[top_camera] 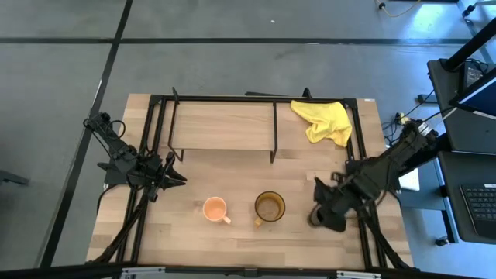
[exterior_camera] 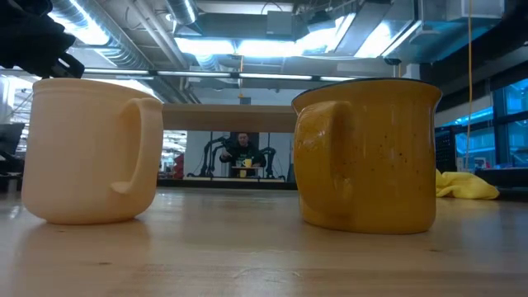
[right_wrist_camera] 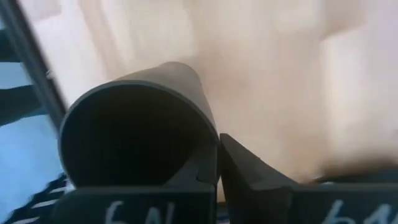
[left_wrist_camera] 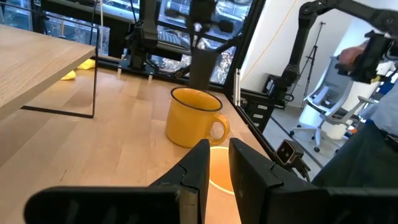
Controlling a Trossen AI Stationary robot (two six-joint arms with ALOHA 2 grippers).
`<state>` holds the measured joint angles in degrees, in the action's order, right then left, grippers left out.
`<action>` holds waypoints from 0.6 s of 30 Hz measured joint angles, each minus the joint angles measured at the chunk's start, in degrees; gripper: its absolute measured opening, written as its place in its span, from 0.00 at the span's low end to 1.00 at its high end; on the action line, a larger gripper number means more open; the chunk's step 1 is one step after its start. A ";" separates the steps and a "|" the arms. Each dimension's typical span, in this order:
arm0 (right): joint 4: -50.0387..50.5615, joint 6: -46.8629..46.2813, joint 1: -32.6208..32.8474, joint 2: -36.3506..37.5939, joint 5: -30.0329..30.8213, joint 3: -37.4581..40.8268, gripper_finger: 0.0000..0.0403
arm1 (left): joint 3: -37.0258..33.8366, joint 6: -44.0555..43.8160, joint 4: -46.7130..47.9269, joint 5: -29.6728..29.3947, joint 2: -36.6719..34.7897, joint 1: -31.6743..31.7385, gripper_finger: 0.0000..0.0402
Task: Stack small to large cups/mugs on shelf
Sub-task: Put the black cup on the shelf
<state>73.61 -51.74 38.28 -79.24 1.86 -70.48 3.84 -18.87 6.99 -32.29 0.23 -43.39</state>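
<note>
My left gripper (top_camera: pixel 177 177) hovers at the table's (top_camera: pixel 232 232) left edge, fingers slightly apart, holding nothing. Lots of bare wood around the peach mug (top_camera: pixel 215 208) and amber mug (top_camera: pixel 270 206), shelf (top_camera: pixel 225 125) behind them. Near the right edge, my right gripper (right_wrist_camera: pixel 217 163) is clamped on the black cup (right_wrist_camera: pixel 134 134) rim

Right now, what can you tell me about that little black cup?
The black cup is small, handleless and matte dark, with a round open mouth and an empty, dark inside. It is at the table's right side, right of the yellow mug. The right claw is shut on its rim, one finger inside the wall, one outside. Whether it rests on the table or is lifted cannot be told.
</note>
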 joint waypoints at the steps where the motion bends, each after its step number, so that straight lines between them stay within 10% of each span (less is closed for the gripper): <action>1: 1.49 2.86 -1.64 0.02 0.70 -1.36 0.02 | 0.00 0.00 0.00 -0.02 0.02 0.00 0.14; 18: 10.60 48.46 -25.55 -14.42 7.43 -30.28 0.02 | 0.00 0.00 0.00 -0.02 0.02 0.00 0.14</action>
<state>84.21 -3.28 12.74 -93.65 9.29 -100.76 3.84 -18.87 6.98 -32.32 0.25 -43.40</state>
